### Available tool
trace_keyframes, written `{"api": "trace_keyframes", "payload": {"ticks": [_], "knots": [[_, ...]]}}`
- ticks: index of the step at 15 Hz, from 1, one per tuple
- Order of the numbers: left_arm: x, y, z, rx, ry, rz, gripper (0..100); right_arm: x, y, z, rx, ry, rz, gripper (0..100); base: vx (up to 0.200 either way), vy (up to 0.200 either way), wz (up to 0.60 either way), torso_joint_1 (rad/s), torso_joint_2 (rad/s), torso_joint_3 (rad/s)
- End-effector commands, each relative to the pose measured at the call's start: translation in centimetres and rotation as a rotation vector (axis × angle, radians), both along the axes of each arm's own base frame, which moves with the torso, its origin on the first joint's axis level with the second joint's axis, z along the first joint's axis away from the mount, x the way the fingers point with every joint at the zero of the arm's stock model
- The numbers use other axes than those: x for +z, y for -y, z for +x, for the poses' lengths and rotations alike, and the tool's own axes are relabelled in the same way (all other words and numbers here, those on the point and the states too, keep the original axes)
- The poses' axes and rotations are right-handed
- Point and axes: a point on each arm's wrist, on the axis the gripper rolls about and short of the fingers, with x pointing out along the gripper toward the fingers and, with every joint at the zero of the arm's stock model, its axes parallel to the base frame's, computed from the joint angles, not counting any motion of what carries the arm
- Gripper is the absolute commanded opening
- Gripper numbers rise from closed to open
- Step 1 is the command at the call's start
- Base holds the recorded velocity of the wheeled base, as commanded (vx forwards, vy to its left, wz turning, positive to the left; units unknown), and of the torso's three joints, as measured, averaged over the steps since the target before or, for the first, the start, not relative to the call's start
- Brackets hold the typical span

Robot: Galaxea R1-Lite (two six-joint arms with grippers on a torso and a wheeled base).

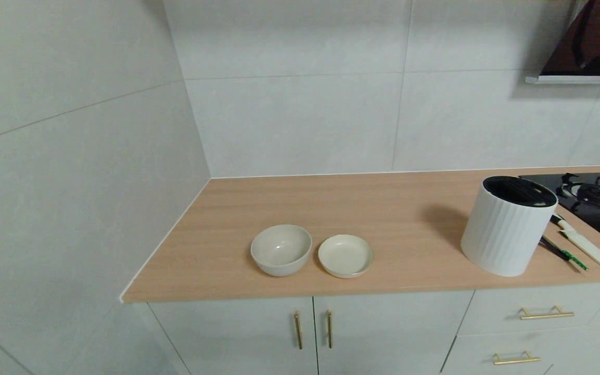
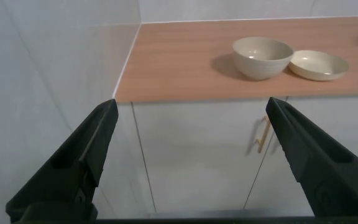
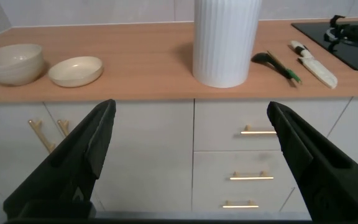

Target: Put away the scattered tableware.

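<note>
The left gripper [image 2: 191,163] hangs wide open before the cabinets. On the counter [image 1: 383,208] the bowl [image 1: 281,250] has the dish [image 1: 345,255] just beside it at three o'clock, so grabbing one could knock the other. Farther toward three o'clock, the holder [image 1: 507,232], dark sticks [image 1: 565,254] and knife [image 1: 589,249] crowd together. The right gripper [image 3: 191,163], equally spread, might topple the holder.
</note>
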Motion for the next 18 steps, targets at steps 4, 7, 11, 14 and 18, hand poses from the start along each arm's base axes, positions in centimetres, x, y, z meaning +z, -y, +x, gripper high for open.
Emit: {"api": "trace_keyframes", "payload": {"ticks": [4,7,11,14,18], "knots": [[0.00,-0.01,0.01,-0.001,-0.002,0.002,100,0.01,0.00,0.01,-0.001,-0.001,0.000,100,0.000,0.000,0.00,0.000,0.00,0.000],[-0.02,-0.01,0.01,-0.001,-0.004,0.002,100,0.01,0.00,0.01,-0.001,-0.001,0.000,100,0.000,0.000,0.00,0.000,0.00,0.000],[-0.02,0.00,0.01,-0.003,-0.003,0.000,100,0.01,0.00,0.01,0.001,-0.001,-0.002,100,0.000,0.000,0.00,-0.030,0.07,0.038],[0.00,-0.01,0.01,-0.001,-0.002,0.002,100,0.01,0.00,0.01,-0.001,-0.001,-0.002,100,0.000,0.000,0.00,-0.175,0.39,0.198],[0.00,0.00,0.01,-0.003,-0.002,0.002,100,0.01,0.00,0.01,-0.001,-0.001,-0.002,100,0.000,0.000,0.00,-0.249,0.54,0.286]]}}
